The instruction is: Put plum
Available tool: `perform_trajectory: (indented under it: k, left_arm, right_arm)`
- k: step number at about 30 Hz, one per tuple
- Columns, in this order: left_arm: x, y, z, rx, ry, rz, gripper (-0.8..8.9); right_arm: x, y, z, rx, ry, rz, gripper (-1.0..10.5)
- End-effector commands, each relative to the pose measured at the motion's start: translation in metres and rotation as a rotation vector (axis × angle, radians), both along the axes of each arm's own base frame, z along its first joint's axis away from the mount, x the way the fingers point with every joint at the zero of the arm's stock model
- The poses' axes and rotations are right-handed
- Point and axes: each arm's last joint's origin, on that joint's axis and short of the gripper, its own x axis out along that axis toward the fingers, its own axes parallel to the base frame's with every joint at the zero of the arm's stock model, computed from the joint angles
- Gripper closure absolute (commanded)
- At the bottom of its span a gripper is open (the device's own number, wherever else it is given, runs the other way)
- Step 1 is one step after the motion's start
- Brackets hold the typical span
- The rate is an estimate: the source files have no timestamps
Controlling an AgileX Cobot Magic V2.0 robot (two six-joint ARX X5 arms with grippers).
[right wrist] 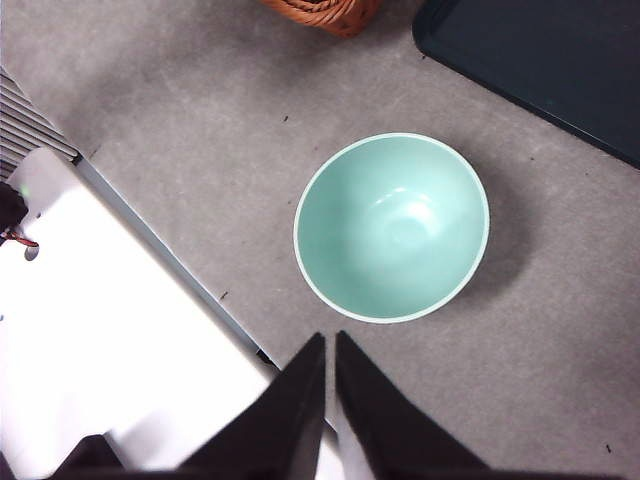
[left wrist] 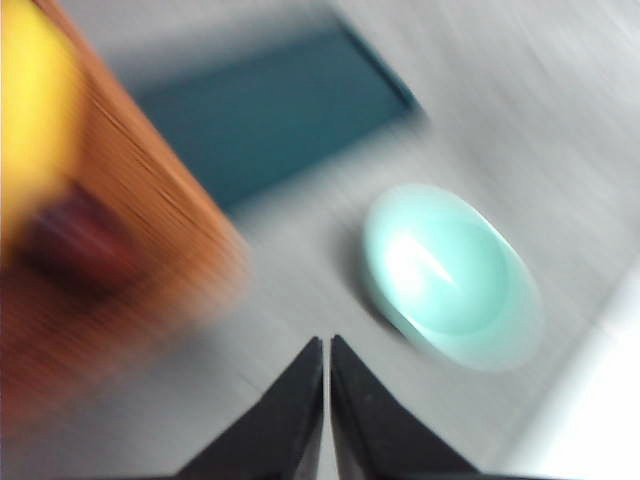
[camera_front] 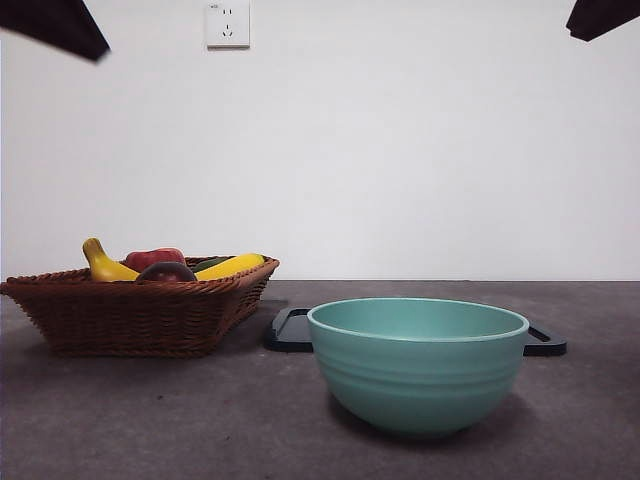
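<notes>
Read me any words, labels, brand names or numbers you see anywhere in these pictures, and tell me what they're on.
None can be read.
The wall socket shows only plug holes, no lettering.
The green bowl, wicker basket and dark tray carry no print.
The left wrist view is too blurred to show any text.

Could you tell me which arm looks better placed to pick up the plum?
Probably the left: its shut gripper sees the basket and plum close by, while the right gripper hangs near the bowl, seeing only the basket's corner.
</notes>
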Motion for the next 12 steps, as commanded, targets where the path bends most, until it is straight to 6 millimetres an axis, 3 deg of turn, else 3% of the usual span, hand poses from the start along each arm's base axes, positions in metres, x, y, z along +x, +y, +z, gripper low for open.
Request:
perform_trajectory:
  k: [1,7,12]
  left_arm:
    - [-0.004,0.014,0.021,0.015,-0.230,0.088,8.05]
    - [-0.023,0.048,0.031,-0.006,-0.557,0.375,8.05]
    - [-0.039,0.063,0.003,0.000,-0.719,0.569,8.05]
  right_arm:
    - [0.000,0.002,0.005,0.006,-0.021,0.018,9.4]
    - [0.000,0.002,0.005,0.006,-0.021,0.018,9.4]
    - [0.000,0.002,0.005,0.006,-0.021,0.018,9.4]
